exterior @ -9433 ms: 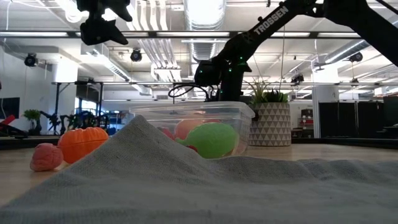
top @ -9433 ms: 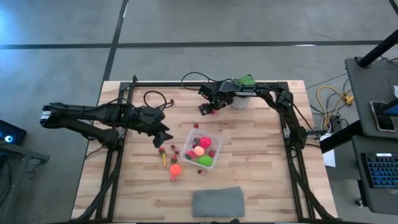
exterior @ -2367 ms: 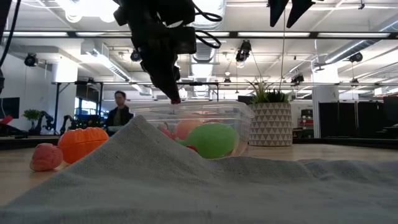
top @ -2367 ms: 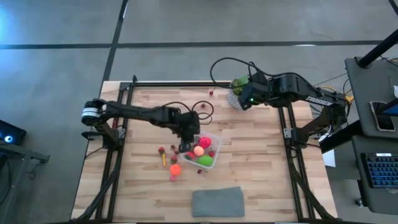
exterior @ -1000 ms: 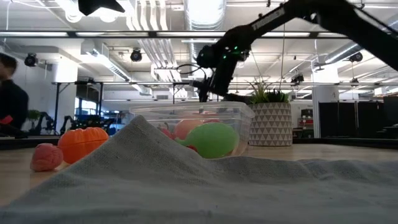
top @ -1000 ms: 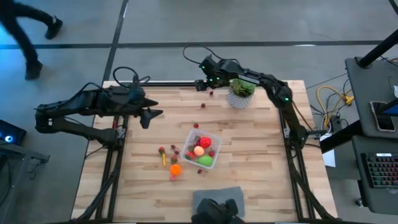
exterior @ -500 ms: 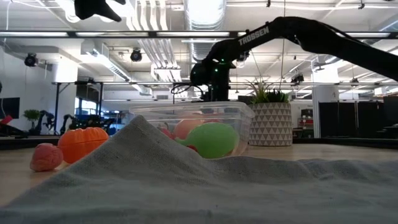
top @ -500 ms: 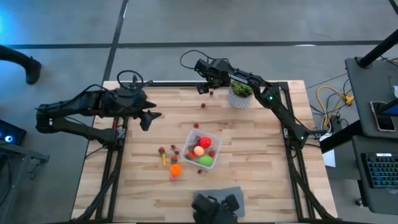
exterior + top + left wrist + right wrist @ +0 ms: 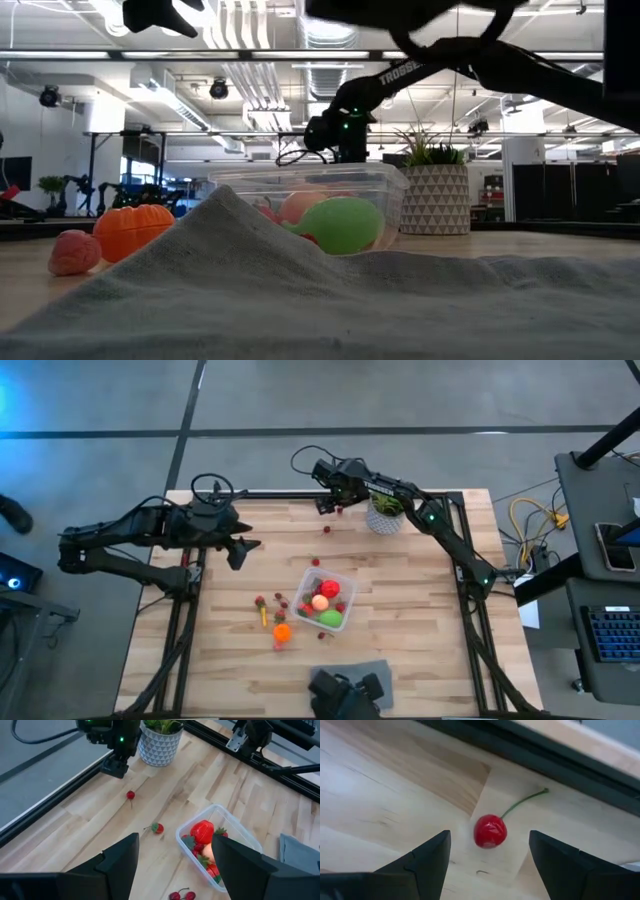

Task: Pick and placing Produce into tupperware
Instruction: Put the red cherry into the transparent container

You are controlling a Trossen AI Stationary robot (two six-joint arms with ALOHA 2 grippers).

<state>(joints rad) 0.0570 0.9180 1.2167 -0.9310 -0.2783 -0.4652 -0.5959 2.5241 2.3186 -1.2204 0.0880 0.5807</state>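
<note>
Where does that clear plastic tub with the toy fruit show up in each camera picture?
High view: the tub sits at the table's middle.
Low view: the tub is centre, behind the grey cloth.
Left wrist view: the tub is at lower right.
Right wrist view: not in it.
Shared landmark: the potted plant.

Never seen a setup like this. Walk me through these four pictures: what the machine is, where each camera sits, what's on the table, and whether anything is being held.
It is a robot with two dark arms at a wooden table. One picture looks straight down, one looks level across the tabletop, and one comes from each wrist. A clear tub already holds some toy produce; more pieces lie beside it, near a grey cloth and a potted plant. The left end effector hangs open over the table's left side, holding nothing. The right end effector is open at the far edge, its fingers either side of a cherry that lies on the wood, not yet gripped.
</note>
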